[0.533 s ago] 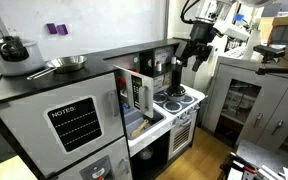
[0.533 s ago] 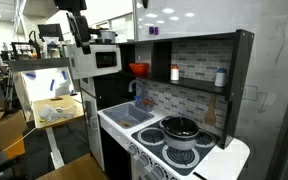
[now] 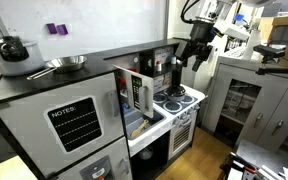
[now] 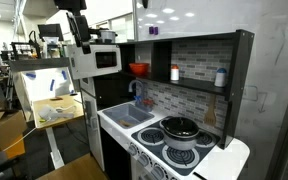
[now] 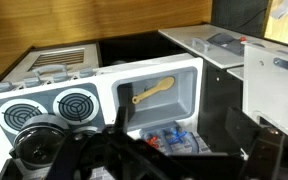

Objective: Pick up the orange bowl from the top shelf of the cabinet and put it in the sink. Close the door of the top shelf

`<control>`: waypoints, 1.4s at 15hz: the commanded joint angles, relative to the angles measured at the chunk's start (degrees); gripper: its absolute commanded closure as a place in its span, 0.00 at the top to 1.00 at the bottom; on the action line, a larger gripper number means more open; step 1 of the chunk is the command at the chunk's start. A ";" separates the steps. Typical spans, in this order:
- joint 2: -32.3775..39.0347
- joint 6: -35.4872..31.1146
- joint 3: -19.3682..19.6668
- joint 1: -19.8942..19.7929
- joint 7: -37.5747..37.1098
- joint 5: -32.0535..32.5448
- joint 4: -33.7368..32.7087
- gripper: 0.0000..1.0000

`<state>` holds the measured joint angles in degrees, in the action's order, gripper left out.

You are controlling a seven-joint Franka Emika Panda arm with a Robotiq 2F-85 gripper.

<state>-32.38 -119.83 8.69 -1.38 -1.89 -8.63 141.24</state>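
**Orange bowl waiting on the top shelf, pincer open and empty above the counter**

Orange bowl point(image 4: 139, 69) sits upright at the front of the top shelf point(image 4: 142, 52), close to the side where the door point(image 4: 105, 60) hinges. That door is swung fully outward, which leaves the opening free for a reach from the front. It also means the closing step is not yet done. Below, the sink point(image 5: 179, 80) is set into the white counter beside the burners. A wooden spoon point(image 5: 152, 92) lies slanted in the basin, so the bowl would have to land beside it or on it.

The arm comes in from high up, its wrist bent so that the pincer point(image 3: 193, 55) points downward over the stove end of the cabinet point(image 3: 34, 120). It hangs clear of the counter and well apart from the bowl. Its jaws are spread wide and hold nothing. The wrist view looks down on the burners and the sink, not into the shelf. By my judgement the task is at its very start. The arm must first turn and level itself toward the shelf opening, minding the open door's edge and the pot point(image 4: 181, 128) on the stove.
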 commanded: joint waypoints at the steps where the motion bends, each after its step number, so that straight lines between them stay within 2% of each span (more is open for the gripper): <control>1: 0.13 0.28 -1.02 -1.22 0.57 -0.68 -0.17 1.00; 11: 1.67 -1.39 -0.14 -1.35 0.23 -2.40 -0.20 1.00; 21: 7.21 -11.71 1.94 -3.64 -5.89 -14.22 0.04 1.00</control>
<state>-26.79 -128.28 10.91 -4.22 -5.95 -19.11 141.46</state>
